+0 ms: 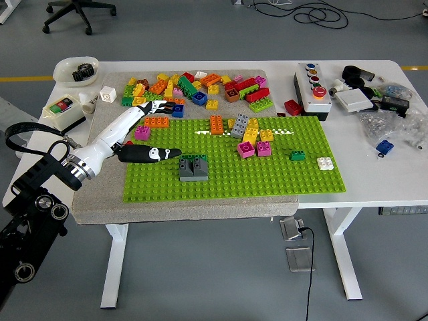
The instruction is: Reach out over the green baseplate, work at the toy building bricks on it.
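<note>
The robot's left hand [148, 137] reaches in from the left of the frame over the left edge of the flat green studded baseplate [281, 180]. Its fingers are stretched out and spread, gripping nothing: the black thumb lies along the plate and points right, while the white fingers angle toward the upper middle. The right hand is not in view, so the left is the only one placed to work.

The nearest brick on the plate is the grey double-hump block [193, 168], just beside the thumb tip, to its right and slightly lower in the frame; its long axis runs left to right. A small magenta brick [142, 132] and a flat orange brick [158, 122] sit close under the fingers at the plate's upper left corner.

Further right on the plate stand a cluster of about seven bricks in orange, grey, yellow and magenta [245, 134], one small dark green brick [297, 155] and one white brick [325, 162]. A loose heap of mixed coloured bricks [194, 89], too many to count reliably, lies on the grey mat beyond the plate's top edge, on the white bench [374, 180].
</note>
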